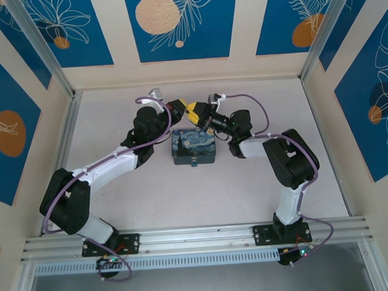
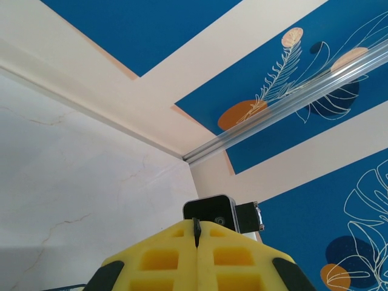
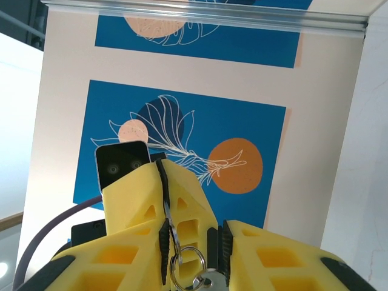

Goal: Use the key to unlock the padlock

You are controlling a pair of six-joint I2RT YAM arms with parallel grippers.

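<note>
Grippers meet nose to nose in mid-air above the far half of the pale table (image 1: 247, 182), right over the back edge of the blue starry-night tin (image 1: 193, 147), which sits flat on the table between the two arms.

From where I stand, the left gripper (image 1: 181, 109) has its yellow fingers (image 2: 163, 257) pressed hard together. A thin dark sliver pokes out of the seam at their tips. I take it to be the key (image 2: 196, 228), seen edge-on, though it is too small and too squeezed in to be sure. That puts the key up in the air, clear of the tin.

The right gripper (image 3: 193, 235) faces it, tip almost against tip. Its jaws stand a little apart, with dark ribbed pads (image 3: 163, 248) on the inner faces. The key (image 3: 173, 235) lies in that gap (silvery, with its small ring hanging just below the blade). The blade runs up along the left-hand pad toward the seam of the other gripper's fingers. I cannot tell whether the right fingers are pinching the key or merely flank it.

Behind them are blue wall panels (image 3: 182, 121) with white leaves and orange discs.
</note>
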